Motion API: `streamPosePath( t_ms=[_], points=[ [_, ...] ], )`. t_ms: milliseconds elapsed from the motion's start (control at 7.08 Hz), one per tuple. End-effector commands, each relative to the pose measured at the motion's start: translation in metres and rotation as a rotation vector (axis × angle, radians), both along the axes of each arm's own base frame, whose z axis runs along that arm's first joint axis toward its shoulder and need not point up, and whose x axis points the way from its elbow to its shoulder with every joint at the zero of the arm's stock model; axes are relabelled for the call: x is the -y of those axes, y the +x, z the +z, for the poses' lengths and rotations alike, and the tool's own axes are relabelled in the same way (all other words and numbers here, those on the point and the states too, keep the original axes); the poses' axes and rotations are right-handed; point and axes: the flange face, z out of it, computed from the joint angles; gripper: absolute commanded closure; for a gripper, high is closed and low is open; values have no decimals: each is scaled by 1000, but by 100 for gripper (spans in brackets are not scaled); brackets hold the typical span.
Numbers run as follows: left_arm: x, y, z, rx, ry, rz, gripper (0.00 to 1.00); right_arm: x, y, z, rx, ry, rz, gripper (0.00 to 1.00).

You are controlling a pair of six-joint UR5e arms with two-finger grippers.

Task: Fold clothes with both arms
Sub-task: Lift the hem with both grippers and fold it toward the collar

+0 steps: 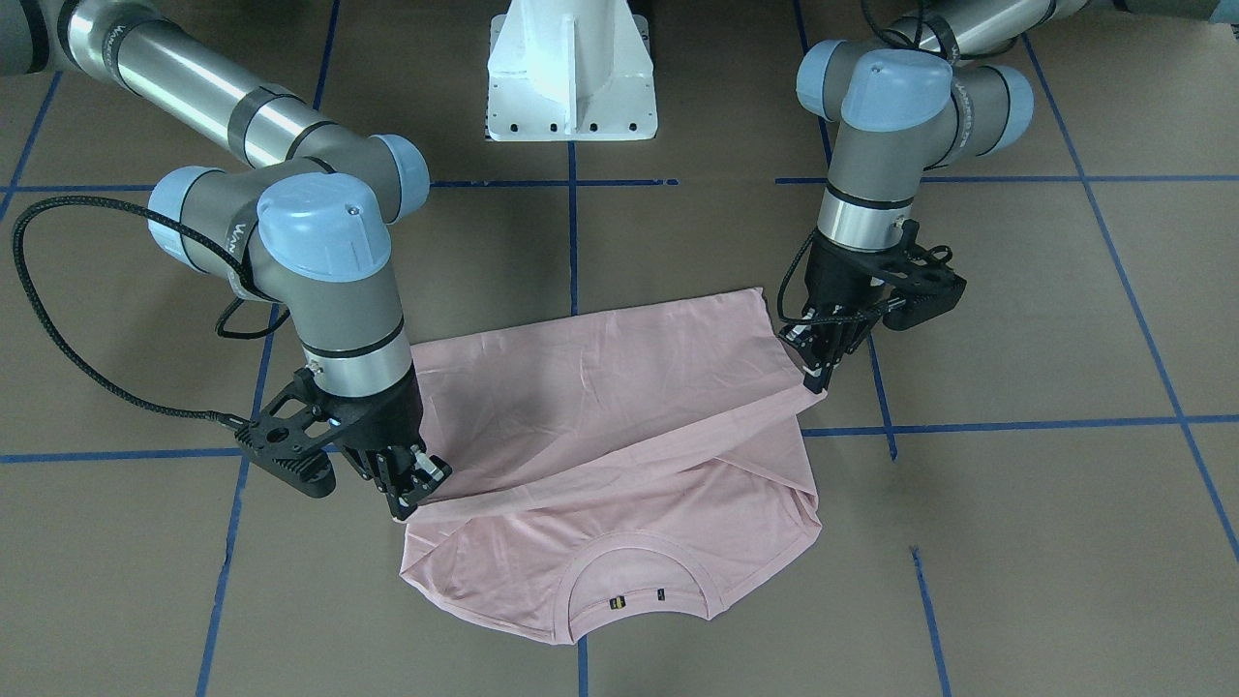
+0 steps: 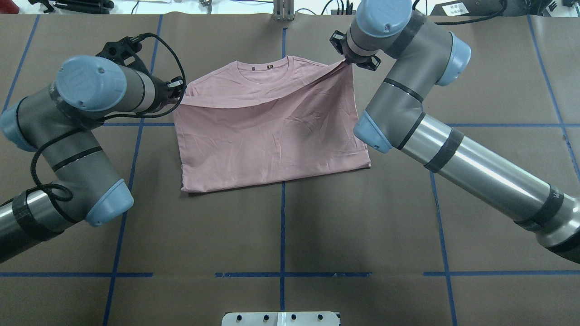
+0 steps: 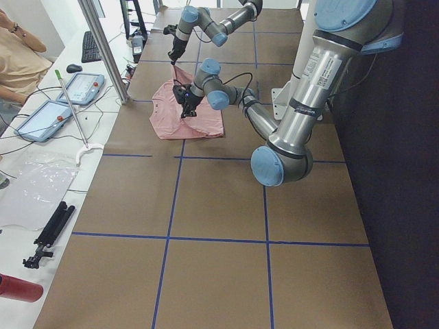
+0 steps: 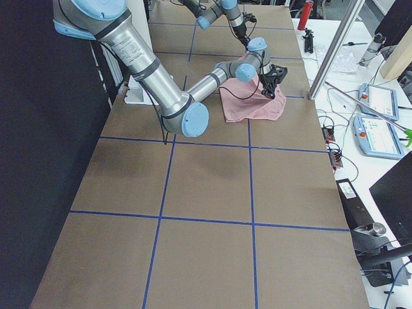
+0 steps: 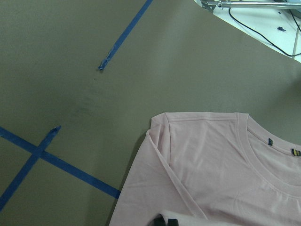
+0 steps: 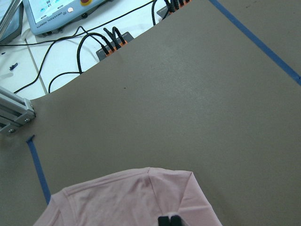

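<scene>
Pink T-shirt half folded, collar toward the far edge of the bench.
The left arm and right arm each hold a hem corner, jaws seemingly pinched shut on cloth, tips partly hidden. The left corner, further from the collar, wants bringing level; keep the hem taut and lower it short of the collar. The bench edge lies near beyond, with more room sideways.

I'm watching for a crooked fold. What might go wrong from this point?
The right claw holds its corner of the T-shirt nearer the collar than the left claw does, so the fold may land skewed. Both pinch only thin fabric edges, which might slip free.
</scene>
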Motion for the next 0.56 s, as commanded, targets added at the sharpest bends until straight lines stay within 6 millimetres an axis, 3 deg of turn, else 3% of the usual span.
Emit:
streamPosePath(
  t_ms=[0,141,282,424],
  points=[
    [56,9,0,27,22,-35,100,34,2,-10,-13,-16,25,100],
    [68,10,12,37,45,-53,100,48,-6,11,4,1,31,100],
    [82,24,32,20,63,-55,100,60,-14,11,6,1,36,100],
    [94,35,51,25,58,-55,100,67,-22,28,-18,-28,34,100]
  ],
)
